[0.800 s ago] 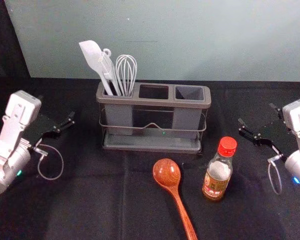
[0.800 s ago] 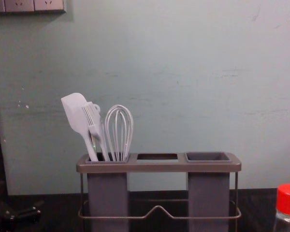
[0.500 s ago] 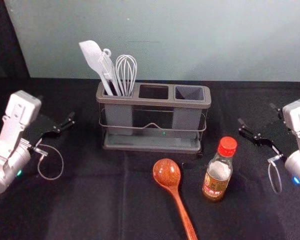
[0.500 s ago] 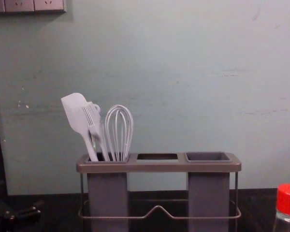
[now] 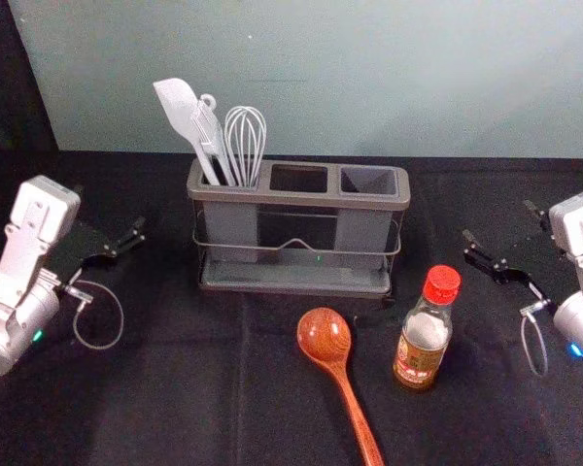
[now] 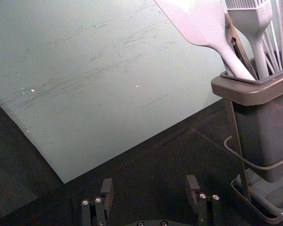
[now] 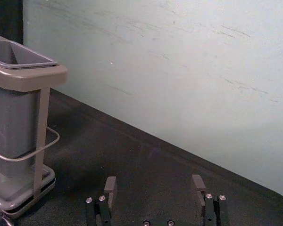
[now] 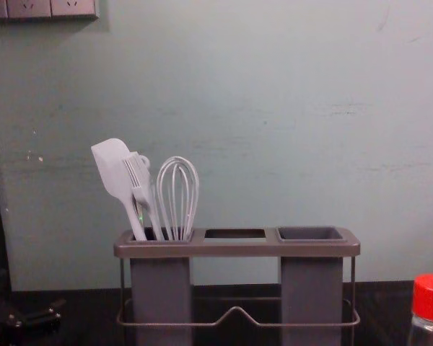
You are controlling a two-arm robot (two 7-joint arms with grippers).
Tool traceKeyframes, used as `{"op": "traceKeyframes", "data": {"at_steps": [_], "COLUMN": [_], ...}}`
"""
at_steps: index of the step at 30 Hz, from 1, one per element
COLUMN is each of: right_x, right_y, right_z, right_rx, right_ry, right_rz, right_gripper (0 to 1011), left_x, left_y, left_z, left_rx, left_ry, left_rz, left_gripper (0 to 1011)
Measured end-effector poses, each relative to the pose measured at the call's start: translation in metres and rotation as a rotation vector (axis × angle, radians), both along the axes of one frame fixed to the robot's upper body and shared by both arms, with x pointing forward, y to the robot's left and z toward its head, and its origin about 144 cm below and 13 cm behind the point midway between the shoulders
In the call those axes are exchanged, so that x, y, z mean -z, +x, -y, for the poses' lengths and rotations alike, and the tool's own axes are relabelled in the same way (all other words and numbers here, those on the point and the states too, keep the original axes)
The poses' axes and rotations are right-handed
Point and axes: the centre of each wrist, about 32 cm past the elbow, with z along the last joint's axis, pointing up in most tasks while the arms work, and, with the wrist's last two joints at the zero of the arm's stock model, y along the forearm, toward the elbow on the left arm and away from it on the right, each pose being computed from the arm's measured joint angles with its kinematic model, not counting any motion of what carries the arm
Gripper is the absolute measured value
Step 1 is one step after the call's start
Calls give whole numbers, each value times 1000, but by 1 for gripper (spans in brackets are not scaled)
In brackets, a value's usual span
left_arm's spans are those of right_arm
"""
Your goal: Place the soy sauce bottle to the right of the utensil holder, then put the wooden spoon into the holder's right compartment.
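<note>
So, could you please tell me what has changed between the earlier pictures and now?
Nothing has visibly moved, and nothing was taken hold of or let go. The soy sauce bottle and wooden spoon are still in front of the utensil holder; the left hand and right hand stay open, one off each side.

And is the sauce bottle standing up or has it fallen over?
Standing up. In the head view the bottle sits on its base with its red cap on top, and the chest view shows the cap uppermost too.
</note>
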Motion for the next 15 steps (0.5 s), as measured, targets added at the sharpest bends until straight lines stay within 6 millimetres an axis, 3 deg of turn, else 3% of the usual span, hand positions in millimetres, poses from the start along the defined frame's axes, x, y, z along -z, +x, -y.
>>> {"op": "traceKeyframes", "data": {"at_steps": [15], "right_x": [0], "right_y": [0], "right_z": [0], "right_rx": [0], "right_ry": [0], "right_rz": [0], "right_gripper": [1004], "left_x": [0], "left_y": [0], "left_z": [0], "left_rx": [0], "left_ry": [0], "left_rz": [0], "left_gripper": [1005]}}
